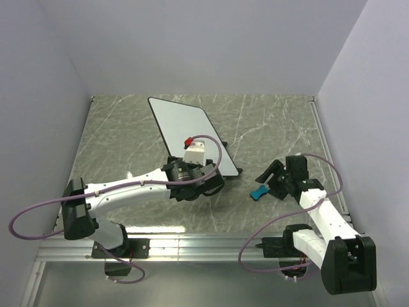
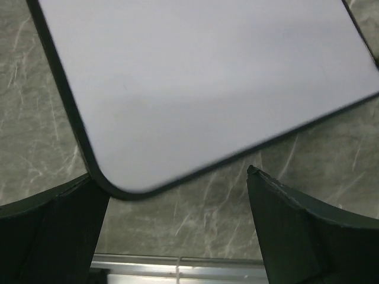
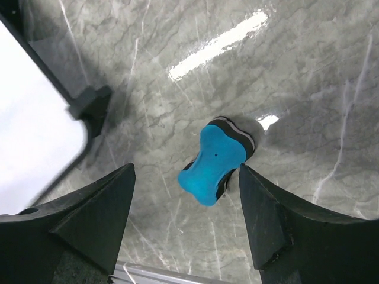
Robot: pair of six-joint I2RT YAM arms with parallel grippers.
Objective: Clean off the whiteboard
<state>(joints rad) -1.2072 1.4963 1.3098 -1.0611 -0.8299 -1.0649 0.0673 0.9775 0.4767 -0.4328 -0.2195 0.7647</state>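
Erasing not yet begun.
Blue bone-shaped eraser [image 3: 214,164] loose on marbled grey desk [image 1: 121,134] under open right hand [image 3: 186,168]; open, empty left hand [image 2: 169,174] over near corner of black-framed white whiteboard [image 1: 184,130], mid-desk.

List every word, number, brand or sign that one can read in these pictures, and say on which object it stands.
No text can be read in any view.
whiteboard: no writing or brand shows.
blue eraser: no label, only a small dark dot.
white box on the left wrist: any marking is too small to read.
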